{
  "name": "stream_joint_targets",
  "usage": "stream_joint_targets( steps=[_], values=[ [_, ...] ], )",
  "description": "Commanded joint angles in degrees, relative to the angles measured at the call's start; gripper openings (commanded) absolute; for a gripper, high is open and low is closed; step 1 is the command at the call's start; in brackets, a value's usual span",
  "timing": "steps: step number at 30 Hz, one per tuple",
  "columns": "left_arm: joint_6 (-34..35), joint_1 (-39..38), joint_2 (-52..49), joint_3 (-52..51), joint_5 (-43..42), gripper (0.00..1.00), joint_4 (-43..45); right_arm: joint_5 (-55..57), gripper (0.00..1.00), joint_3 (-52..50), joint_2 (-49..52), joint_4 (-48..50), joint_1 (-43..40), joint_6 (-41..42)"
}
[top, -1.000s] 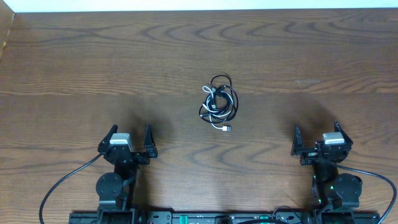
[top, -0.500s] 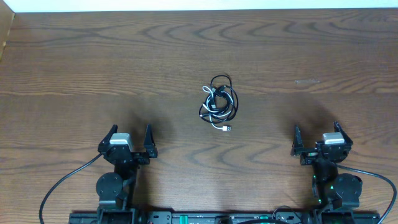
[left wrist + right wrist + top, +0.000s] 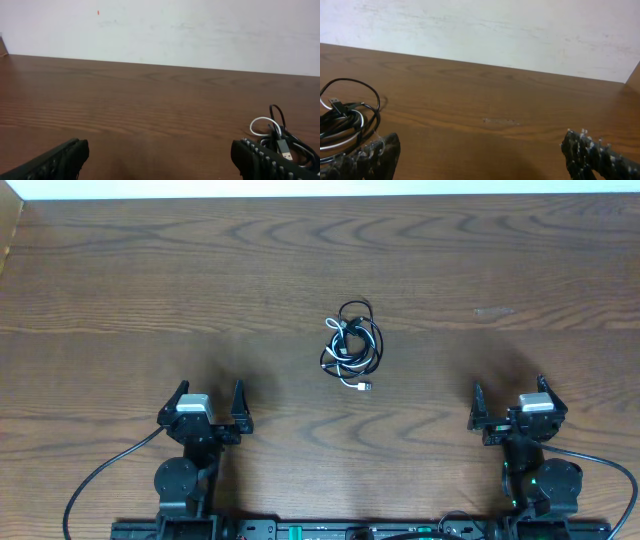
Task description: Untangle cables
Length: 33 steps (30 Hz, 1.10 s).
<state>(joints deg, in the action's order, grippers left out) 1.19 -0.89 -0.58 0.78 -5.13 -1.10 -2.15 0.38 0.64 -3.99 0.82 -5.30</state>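
Observation:
The black and white cables (image 3: 351, 345) lie tangled in one small bundle at the table's middle, a plug end sticking out at the front. The bundle also shows at the right edge of the left wrist view (image 3: 281, 140) and at the left edge of the right wrist view (image 3: 342, 125). My left gripper (image 3: 208, 406) is open and empty near the front edge, left of the bundle and well short of it. My right gripper (image 3: 510, 404) is open and empty near the front edge, to the bundle's right.
The brown wooden table (image 3: 150, 290) ends at a white wall along its far edge. A faint pale scuff (image 3: 493, 311) marks the wood right of the bundle. Thicker black robot wires (image 3: 100, 472) loop at the front by the arm bases.

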Motion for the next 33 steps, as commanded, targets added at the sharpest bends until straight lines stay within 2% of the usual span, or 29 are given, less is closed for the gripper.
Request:
stream_joint_targets(
  steps=[1, 14, 15, 18, 22, 26, 33],
  values=[
    [-1.0, -0.2, 0.3, -0.5, 0.2, 0.96, -2.5, -0.3, 0.99, -0.1, -0.3, -0.3, -0.5, -0.8],
    [-0.9, -0.2, 0.3, -0.5, 0.2, 0.96, -2.5, -0.5, 0.99, -0.1, -0.3, -0.2, -0.5, -0.7],
    [-0.9, -0.2, 0.3, -0.5, -1.0, 0.96, -2.5, -0.7, 0.99, -0.1, -0.3, -0.1, -0.5, 0.2],
    [-0.9, -0.2, 0.3, 0.3, -12.7, 0.96, -2.5, 0.5, 0.99, -0.1, -0.3, 0.5, -0.5, 0.5],
    [0.3, -0.2, 0.3, 0.4, -17.3, 0.96, -2.6, -1.3, 0.99, -0.1, -0.3, 2.3, -0.5, 1.5],
    [7.2, -0.2, 0.3, 0.7, -17.9, 0.96, -4.0, -7.9, 0.99, -0.1, -0.3, 4.5, -0.5, 6.1],
    [7.5, -0.2, -5.6, 8.5, -17.5, 0.96, -9.4, -14.7, 0.99, 2.3, 1.9, 2.2, -0.5, 8.3]
  ],
)
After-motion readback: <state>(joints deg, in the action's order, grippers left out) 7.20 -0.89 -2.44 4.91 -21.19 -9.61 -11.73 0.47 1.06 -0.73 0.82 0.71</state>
